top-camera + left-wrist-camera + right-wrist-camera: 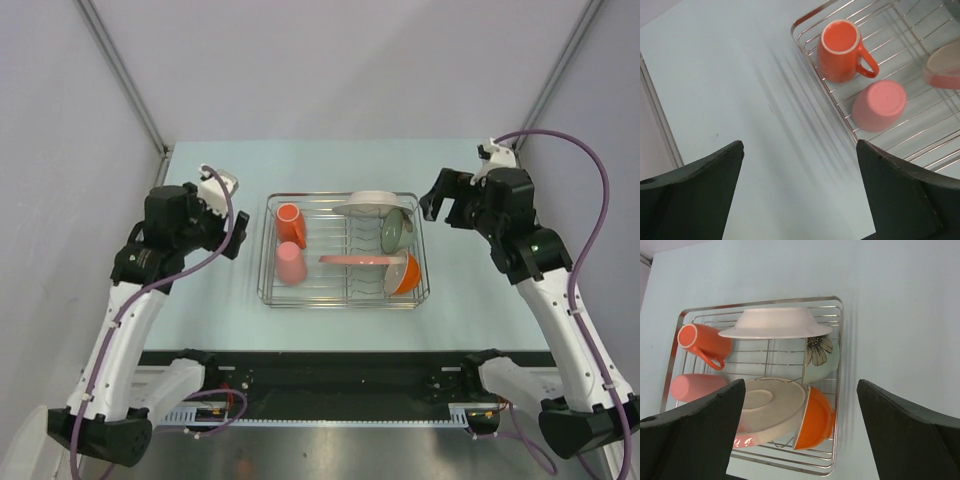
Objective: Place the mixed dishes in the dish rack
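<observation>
Judged complete, or very nearly. Gathered inside the dish rack (340,195) at mid-bench (215,305): orange mug (291,224) at 10 o'clock, salmon-pink cup (290,264) at 8, white plate (365,207) at 12, grey-green bowl (394,232) at 2, orange bowl (404,274) at 4, salmon-pink plate (355,260) near 6. No dish seen outside it. Left hand (800,145) at 9 o'clock of the rack, right hand (800,385) at 3: both spread wide, holding nothing. Probably left to do: only drawing clear.
</observation>
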`<act>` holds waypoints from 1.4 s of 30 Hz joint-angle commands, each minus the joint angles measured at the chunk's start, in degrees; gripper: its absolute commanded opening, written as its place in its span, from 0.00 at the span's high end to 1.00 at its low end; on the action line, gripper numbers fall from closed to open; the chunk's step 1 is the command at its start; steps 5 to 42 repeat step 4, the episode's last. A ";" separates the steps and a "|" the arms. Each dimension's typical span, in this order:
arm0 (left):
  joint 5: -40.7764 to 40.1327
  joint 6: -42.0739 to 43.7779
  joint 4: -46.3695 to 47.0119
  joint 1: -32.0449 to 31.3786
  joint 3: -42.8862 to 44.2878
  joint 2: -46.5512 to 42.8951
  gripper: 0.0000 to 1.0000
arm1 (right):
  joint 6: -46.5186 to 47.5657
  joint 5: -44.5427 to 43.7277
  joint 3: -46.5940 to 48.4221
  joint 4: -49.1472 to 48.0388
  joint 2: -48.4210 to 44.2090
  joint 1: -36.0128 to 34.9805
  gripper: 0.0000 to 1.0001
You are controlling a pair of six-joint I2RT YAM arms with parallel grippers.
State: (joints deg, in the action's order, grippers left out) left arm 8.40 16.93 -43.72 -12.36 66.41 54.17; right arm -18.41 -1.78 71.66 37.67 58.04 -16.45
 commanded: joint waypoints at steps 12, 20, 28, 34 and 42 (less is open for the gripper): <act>3.11 -1.81 5.58 5.76 -4.80 -4.69 0.00 | 2.50 -3.57 -1.43 0.57 -2.40 -0.25 0.00; 3.11 -1.81 5.58 5.76 -4.80 -4.69 0.00 | 2.50 -3.57 -1.43 0.57 -2.40 -0.25 0.00; 3.11 -1.81 5.58 5.76 -4.80 -4.69 0.00 | 2.50 -3.57 -1.43 0.57 -2.40 -0.25 0.00; 3.11 -1.81 5.58 5.76 -4.80 -4.69 0.00 | 2.50 -3.57 -1.43 0.57 -2.40 -0.25 0.00; 3.11 -1.81 5.58 5.76 -4.80 -4.69 0.00 | 2.50 -3.57 -1.43 0.57 -2.40 -0.25 0.00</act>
